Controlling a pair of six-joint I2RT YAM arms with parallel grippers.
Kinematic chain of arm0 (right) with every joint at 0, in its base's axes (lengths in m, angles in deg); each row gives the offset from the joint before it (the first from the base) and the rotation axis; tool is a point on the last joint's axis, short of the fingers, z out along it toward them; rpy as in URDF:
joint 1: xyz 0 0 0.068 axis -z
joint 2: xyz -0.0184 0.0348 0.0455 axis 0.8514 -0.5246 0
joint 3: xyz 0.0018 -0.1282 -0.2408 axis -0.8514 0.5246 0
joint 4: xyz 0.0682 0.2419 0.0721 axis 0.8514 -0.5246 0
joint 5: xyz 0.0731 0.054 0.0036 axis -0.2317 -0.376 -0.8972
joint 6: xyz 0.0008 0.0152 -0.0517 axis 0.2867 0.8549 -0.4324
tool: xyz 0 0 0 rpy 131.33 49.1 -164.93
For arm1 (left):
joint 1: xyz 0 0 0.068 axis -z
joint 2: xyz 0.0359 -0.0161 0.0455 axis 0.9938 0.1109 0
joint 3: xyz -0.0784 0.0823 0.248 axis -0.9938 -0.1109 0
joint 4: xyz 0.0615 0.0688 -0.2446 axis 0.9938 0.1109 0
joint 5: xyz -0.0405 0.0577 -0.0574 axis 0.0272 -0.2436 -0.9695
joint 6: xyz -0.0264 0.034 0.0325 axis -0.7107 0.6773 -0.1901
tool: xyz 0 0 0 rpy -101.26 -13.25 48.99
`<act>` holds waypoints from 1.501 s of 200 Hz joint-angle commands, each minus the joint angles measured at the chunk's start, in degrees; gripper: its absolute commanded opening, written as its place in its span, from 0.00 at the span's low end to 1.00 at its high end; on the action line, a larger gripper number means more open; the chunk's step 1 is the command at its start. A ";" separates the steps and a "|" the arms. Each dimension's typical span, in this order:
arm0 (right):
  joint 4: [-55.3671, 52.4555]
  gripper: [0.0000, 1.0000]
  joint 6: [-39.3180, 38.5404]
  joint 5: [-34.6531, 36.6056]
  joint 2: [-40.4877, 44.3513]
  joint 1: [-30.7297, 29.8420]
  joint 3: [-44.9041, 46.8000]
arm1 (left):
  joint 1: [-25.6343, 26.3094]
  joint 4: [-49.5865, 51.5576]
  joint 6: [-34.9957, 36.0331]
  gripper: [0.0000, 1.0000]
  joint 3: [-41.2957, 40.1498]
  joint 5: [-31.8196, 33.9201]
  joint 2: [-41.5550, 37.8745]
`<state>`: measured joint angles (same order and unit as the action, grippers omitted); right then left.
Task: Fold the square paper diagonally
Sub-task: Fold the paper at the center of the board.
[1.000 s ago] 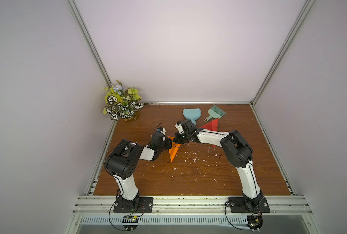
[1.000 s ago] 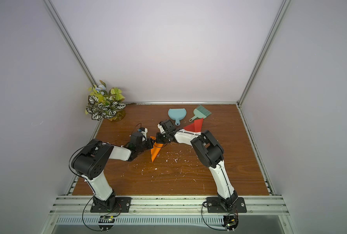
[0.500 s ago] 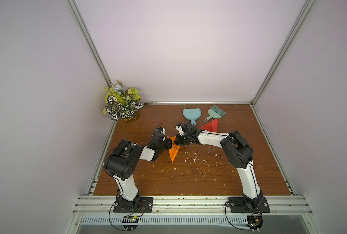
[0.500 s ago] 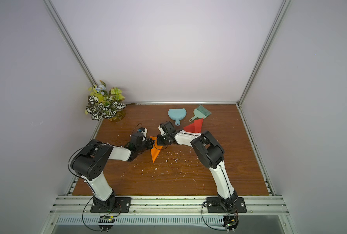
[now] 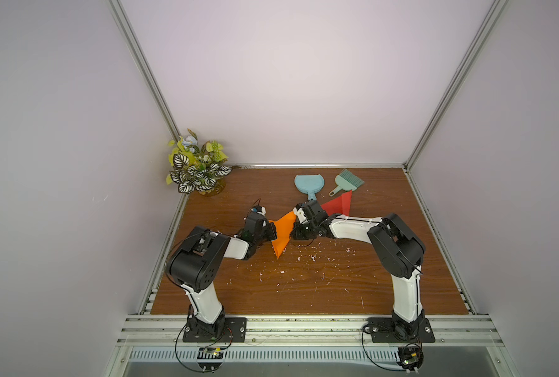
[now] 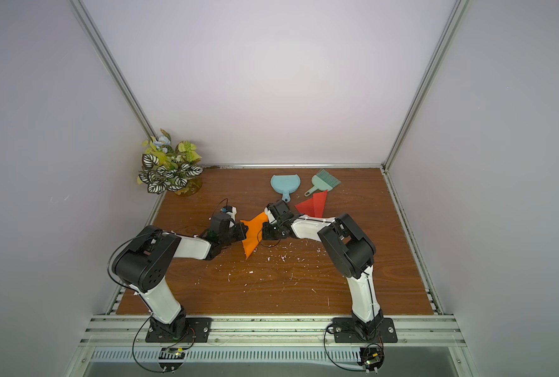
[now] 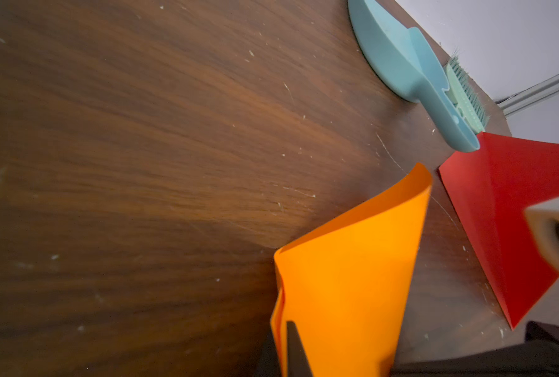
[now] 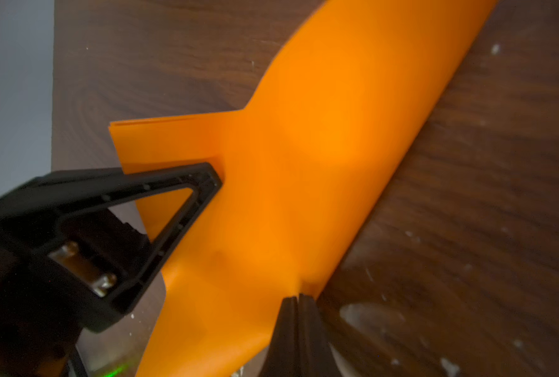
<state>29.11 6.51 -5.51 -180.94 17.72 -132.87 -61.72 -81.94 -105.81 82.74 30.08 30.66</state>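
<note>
The square paper [image 5: 283, 233] [image 6: 255, 235] is orange and doubled over into a rough triangle, held just above the wooden table between my two grippers. Its bend is still rounded and bulging [image 8: 320, 130]. My left gripper [image 5: 272, 231] [image 6: 243, 232] [image 7: 283, 339] is shut on the paper's stacked layers at its left side. My right gripper [image 5: 294, 232] [image 6: 265, 233] [image 8: 299, 298] is shut on the paper's edge at the right side. One black finger [image 8: 206, 182] of the left gripper shows in the right wrist view, lying on the paper.
A folded red paper [image 5: 338, 205] [image 7: 506, 212] lies just behind the right gripper. Further back lie a blue dustpan [image 5: 308, 182] and a green brush [image 5: 348, 181]. A potted plant [image 5: 198, 169] stands in the back left corner. White scraps [image 5: 304, 258] litter the table [image 5: 304, 287].
My right gripper has drawn slightly to the right, and more of the orange paper now shows spread between the two grippers. The left gripper has hardly moved.
</note>
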 commanded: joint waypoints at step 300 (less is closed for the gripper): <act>10.68 0.04 -4.17 -8.25 -7.66 4.95 -4.32 | 2.52 6.03 -9.54 0.00 -1.76 5.21 -3.34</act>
<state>41.46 4.02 -15.34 -187.12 21.21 -134.77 -59.65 -79.17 -115.71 80.77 34.87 27.47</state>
